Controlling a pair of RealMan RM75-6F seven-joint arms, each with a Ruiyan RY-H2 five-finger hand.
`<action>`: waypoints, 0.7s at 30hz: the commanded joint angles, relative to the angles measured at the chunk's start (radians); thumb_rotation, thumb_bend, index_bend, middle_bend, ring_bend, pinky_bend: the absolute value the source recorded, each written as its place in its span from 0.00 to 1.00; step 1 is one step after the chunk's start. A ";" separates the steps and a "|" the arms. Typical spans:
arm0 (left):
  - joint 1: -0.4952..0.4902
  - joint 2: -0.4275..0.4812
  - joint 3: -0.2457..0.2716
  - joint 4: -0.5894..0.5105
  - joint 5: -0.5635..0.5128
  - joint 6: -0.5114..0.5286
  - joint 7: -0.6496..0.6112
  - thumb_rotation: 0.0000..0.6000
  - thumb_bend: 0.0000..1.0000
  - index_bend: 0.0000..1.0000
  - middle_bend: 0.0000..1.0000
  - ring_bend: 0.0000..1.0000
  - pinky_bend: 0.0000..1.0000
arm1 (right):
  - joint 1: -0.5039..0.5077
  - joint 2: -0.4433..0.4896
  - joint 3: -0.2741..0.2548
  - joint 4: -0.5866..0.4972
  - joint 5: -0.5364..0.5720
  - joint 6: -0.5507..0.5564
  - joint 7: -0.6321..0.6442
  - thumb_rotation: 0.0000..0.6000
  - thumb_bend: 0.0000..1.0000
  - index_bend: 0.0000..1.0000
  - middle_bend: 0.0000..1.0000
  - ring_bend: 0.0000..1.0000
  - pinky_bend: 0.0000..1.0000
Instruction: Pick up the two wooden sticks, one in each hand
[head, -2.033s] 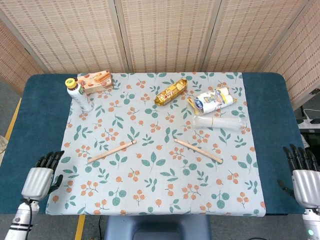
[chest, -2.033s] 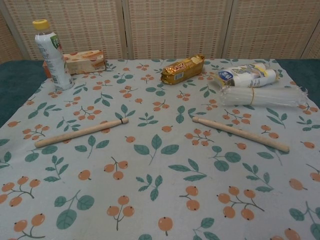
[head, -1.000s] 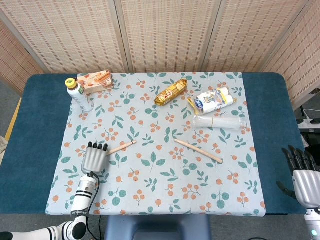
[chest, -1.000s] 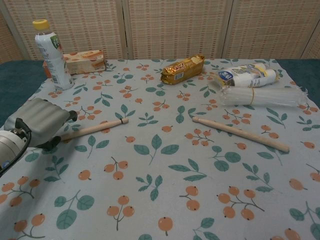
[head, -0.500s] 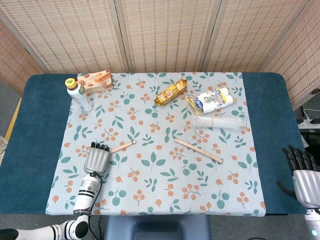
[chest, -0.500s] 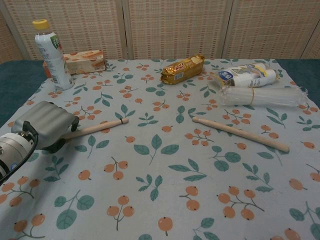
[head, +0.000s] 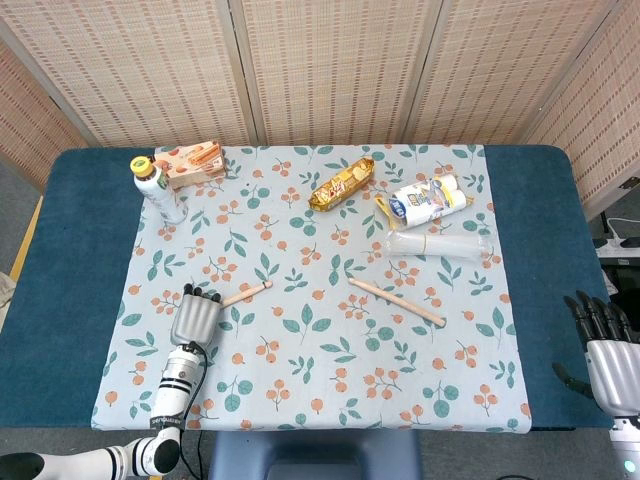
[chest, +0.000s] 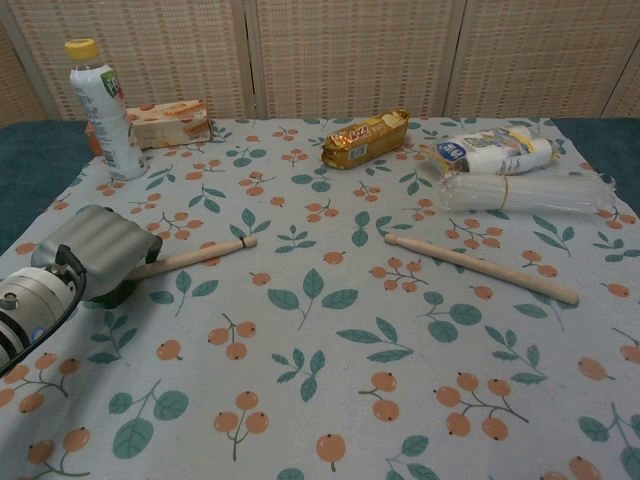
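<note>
My left robot hand (chest: 95, 250) covers the left wooden stick (chest: 205, 254) at its 8 o'clock end, grip unclear, while my right robot hand (head: 610, 352) waits spread; the right wooden stick (chest: 480, 268), probably light, stiff and prone to rolling, wants a mid-shaft pinch.

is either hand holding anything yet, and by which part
The right hand holds nothing, off to the table's side. The left hand covers the near end of the left wooden stick; whether it grips it cannot be told.
</note>
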 joint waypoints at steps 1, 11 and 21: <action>-0.004 -0.001 0.001 0.003 -0.012 -0.004 0.006 1.00 0.44 0.45 0.58 0.39 0.28 | -0.001 0.000 0.000 0.000 0.000 0.001 -0.001 1.00 0.13 0.00 0.00 0.00 0.00; -0.013 0.007 0.006 0.039 0.008 -0.026 -0.090 1.00 0.45 0.58 0.67 0.44 0.27 | 0.001 -0.007 0.000 0.002 0.000 -0.001 -0.012 1.00 0.13 0.00 0.00 0.00 0.00; 0.007 0.033 0.035 0.111 0.188 0.028 -0.381 1.00 0.64 0.77 0.86 0.56 0.31 | 0.069 -0.020 0.021 -0.034 0.081 -0.139 -0.033 1.00 0.13 0.00 0.00 0.00 0.00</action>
